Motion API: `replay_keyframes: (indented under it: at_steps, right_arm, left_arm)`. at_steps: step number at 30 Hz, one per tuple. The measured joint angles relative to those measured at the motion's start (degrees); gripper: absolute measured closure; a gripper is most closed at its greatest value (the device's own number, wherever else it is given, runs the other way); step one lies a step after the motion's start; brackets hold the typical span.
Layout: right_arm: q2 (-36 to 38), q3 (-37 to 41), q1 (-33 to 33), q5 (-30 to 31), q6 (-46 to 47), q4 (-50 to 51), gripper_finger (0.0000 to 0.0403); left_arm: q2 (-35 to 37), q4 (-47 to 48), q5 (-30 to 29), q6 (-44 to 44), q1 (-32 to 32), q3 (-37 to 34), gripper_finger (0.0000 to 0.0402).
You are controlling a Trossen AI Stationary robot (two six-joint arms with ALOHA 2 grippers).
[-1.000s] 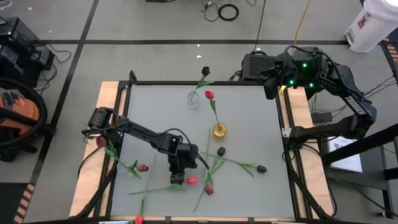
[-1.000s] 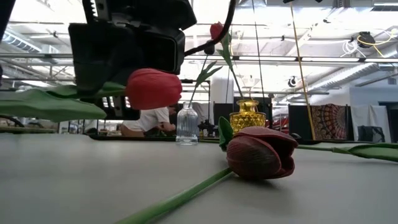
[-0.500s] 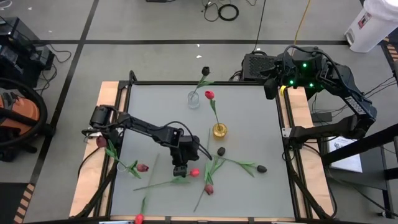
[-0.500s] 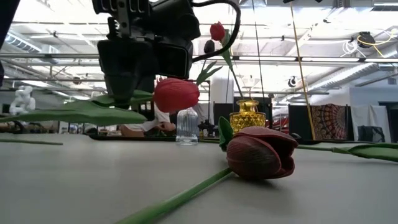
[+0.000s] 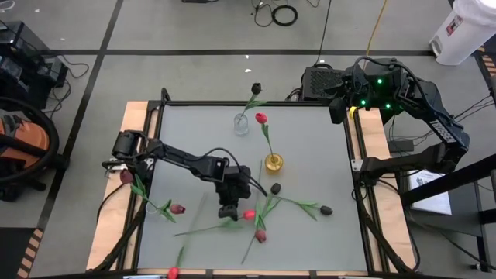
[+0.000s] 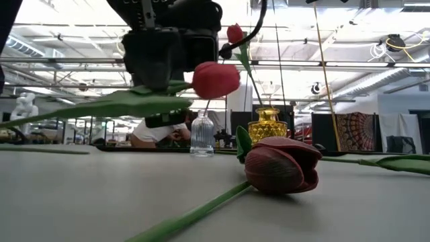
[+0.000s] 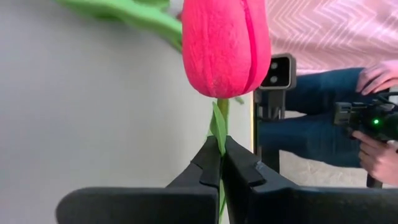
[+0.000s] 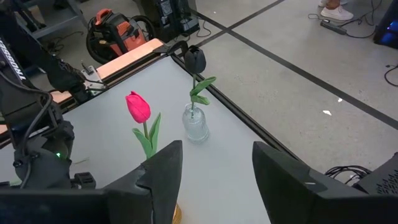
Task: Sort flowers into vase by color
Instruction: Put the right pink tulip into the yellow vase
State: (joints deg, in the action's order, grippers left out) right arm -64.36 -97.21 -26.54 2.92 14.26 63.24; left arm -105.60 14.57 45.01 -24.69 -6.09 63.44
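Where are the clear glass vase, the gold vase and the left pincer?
clear glass vase (image 5: 242, 124), high view, on its body.
gold vase (image 6: 267, 124), low view, on its belly.
left pincer (image 7: 221, 163), left wrist view, between fingertips.

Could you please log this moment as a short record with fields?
left tool: shut on the stem of a red-pink tulip, lifted off the table
right tool: open, waiting beyond the table's far right corner
clear vase: holds one black tulip
gold vase: holds one red-pink tulip
still lying loose: several tulips, including a dark maroon tulip
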Motion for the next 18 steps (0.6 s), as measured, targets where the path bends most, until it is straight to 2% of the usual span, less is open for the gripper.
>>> replay_keyframes:
  at_steps: [8,18]
  right_arm:
    - [0.00,0.01,0.01,0.00,0.00,0.02,0.0215]
    - [0.00,0.01,0.01,0.00,0.01,0.01,0.0215]
  left_arm:
    - [0.00,-2.26,0.44,-0.50,2.07,0.00,0.0397]
    - [0.06,-2.19,3.64,-0.55,4.44,0.00,0.0397]
